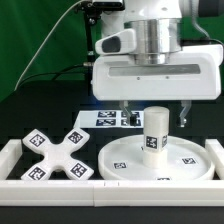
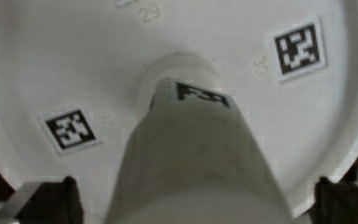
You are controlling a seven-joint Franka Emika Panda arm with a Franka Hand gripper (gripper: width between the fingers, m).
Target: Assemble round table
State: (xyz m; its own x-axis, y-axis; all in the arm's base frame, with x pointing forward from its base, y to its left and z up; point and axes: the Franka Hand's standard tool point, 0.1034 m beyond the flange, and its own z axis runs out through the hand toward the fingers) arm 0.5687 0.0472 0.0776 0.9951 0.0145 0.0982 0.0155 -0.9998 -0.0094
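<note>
The large round disc (image 1: pixel 125 158) lies flat on the table at the exterior view's right. The short cylindrical leg (image 1: pixel 153 135) stands upright on its middle. My gripper (image 1: pixel 155 117) hangs right over the leg, open, with one finger on each side of the leg's top and a gap to each. In the wrist view the leg (image 2: pixel 194 140) rises from the disc (image 2: pixel 87 60) between my dark fingertips (image 2: pixel 60 200), which do not touch it; my gripper (image 2: pixel 195 205) holds nothing. The X-shaped cross base (image 1: pixel 60 155) lies to the exterior view's left of the disc.
The marker board (image 1: pixel 105 118) lies behind the disc, partly hidden by my gripper. A white rail (image 1: pixel 15 160) borders the work area at the front and the exterior view's left, and another (image 1: pixel 215 150) at its right. Cables hang behind the arm.
</note>
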